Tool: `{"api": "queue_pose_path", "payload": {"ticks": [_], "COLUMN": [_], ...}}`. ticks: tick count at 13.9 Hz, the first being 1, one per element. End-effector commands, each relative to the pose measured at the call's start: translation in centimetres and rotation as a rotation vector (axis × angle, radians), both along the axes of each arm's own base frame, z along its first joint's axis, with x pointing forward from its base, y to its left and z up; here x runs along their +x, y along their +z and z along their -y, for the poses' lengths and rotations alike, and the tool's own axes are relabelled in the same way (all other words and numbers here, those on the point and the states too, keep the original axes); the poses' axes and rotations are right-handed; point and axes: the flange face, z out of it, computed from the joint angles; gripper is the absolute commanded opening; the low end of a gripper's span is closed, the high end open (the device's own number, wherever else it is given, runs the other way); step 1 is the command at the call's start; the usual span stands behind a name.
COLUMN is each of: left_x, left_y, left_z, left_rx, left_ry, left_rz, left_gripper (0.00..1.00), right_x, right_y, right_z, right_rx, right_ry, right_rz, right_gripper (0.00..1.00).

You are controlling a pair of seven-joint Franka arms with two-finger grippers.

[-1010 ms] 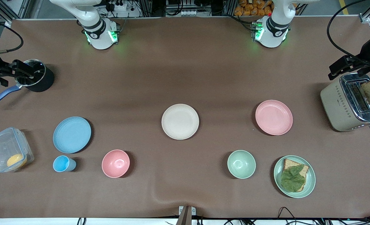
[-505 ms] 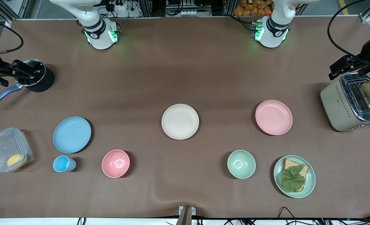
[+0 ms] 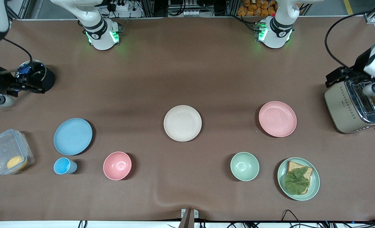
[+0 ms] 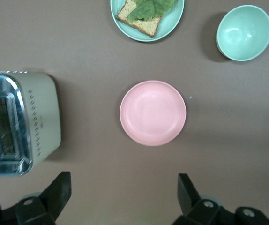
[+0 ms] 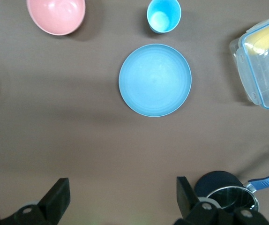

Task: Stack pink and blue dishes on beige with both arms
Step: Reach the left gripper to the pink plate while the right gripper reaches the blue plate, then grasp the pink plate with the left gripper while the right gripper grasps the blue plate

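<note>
My left fingers (image 4: 120, 197) hang spread wide high over the table near the pink plate, my right fingers (image 5: 120, 199) equally wide near the blue plate, both empty. The pink plate (image 3: 277, 119) and blue plate (image 3: 73, 136) lie untouched toward their own ends of the counter (image 3: 187, 72). The beige plate (image 3: 182, 123) sits between them, so I judge each arm takes the nearer plate.

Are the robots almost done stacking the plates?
No, nothing is stacked yet. The beige plate sits bare mid-table. The pink plate and blue plate lie apart on the table. The left gripper is open near the pink plate, the right gripper open near the blue. Both lifts remain.
</note>
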Motion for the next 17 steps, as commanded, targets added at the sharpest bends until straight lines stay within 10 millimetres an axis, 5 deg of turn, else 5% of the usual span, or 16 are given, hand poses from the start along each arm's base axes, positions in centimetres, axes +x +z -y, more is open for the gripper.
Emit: {"api": "queue_pose_path", "payload": {"ticks": [1,9,13,17], "left_x": [-0.1,-2.3,-2.4,-2.0], "left_y": [-5.7,-23.1,-28.1,-32.5], "left_z": [-0.8,-1.7,-3.5,-3.5], "left_rx": [0.002,0.003,0.004,0.003], "left_ry": [0.018,0.016,0.049,0.047], "left_rz": [0.018,0.062,0.042,0.056], "left_gripper": [1.0,1.0,1.0,1.0], "right_x": [0.9,3.1,4.1,5.3], "right_y": [-2.8,-13.2,-17.6,-26.9], "right_z": [1.1,3.6,5.9,12.1], "right_rx": [-0.005,-0.005,-0.003,-0.002], "right_ry": [-0.001,-0.037,-0.069,-0.127], "right_rz": [-0.036,-0.075,-0.087,-0.057], "right_gripper": [1.0,1.0,1.0,1.0]}}
